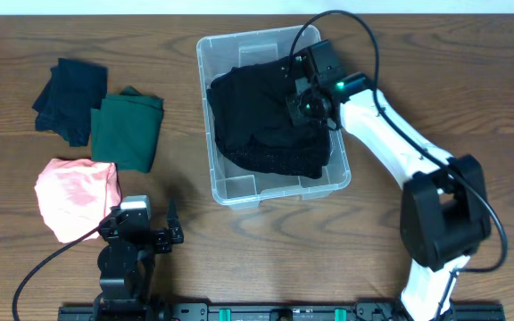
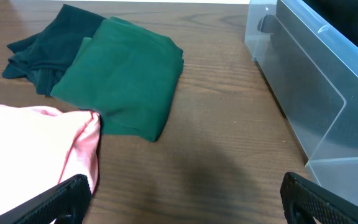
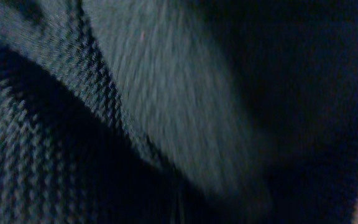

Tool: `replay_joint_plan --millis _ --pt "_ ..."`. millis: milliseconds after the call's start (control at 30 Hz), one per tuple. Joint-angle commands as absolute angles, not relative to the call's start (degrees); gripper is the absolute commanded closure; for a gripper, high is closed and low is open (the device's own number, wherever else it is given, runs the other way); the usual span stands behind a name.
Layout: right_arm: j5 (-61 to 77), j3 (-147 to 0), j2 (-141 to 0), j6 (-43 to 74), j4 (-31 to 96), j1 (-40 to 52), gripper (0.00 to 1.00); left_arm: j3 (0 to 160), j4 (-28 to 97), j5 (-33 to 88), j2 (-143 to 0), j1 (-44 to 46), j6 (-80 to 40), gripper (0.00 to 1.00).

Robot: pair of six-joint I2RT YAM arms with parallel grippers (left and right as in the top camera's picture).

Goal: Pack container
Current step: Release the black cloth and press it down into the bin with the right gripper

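Note:
The clear plastic container (image 1: 239, 189) stands at the table's middle back, and its side wall shows in the left wrist view (image 2: 316, 93). A black knit garment (image 1: 257, 120) lies bunched inside it. My right gripper (image 1: 299, 102) is down in the container, pressed into the garment's right side. The right wrist view shows only dark knit fabric (image 3: 135, 93), with the fingers hidden. My left gripper (image 1: 139, 223) is open and empty low over the table near the front left (image 2: 182, 186).
A pink garment (image 1: 74, 196) (image 2: 23, 143) lies just left of the left gripper. A folded green garment (image 1: 125, 132) (image 2: 123, 81) and a dark blue-green one (image 1: 68, 96) (image 2: 48, 46) lie behind it.

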State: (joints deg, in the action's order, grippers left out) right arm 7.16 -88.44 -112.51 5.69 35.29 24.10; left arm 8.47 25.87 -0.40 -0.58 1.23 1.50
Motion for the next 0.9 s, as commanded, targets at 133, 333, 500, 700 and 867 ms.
replay_joint_plan --millis 133,333,500,700,867 --pt "9.2 -88.5 -98.7 6.3 28.1 26.5 0.99 7.4 26.0 -0.5 -0.3 1.1 1.2 0.02" --pt "9.0 -88.5 -100.4 6.4 24.2 30.8 0.99 7.4 26.0 -0.5 -0.3 1.1 1.2 0.02" --pt "9.0 -88.5 -110.0 6.3 19.9 33.3 0.99 7.4 26.0 -0.5 -0.3 1.1 1.2 0.02" --pt "9.0 -88.5 -120.0 10.1 19.9 33.0 0.99 7.4 26.0 -0.5 -0.3 1.1 1.2 0.02" --pt "9.0 -88.5 -125.1 14.8 24.5 33.1 0.99 7.4 26.0 -0.5 -0.3 1.1 1.2 0.02"
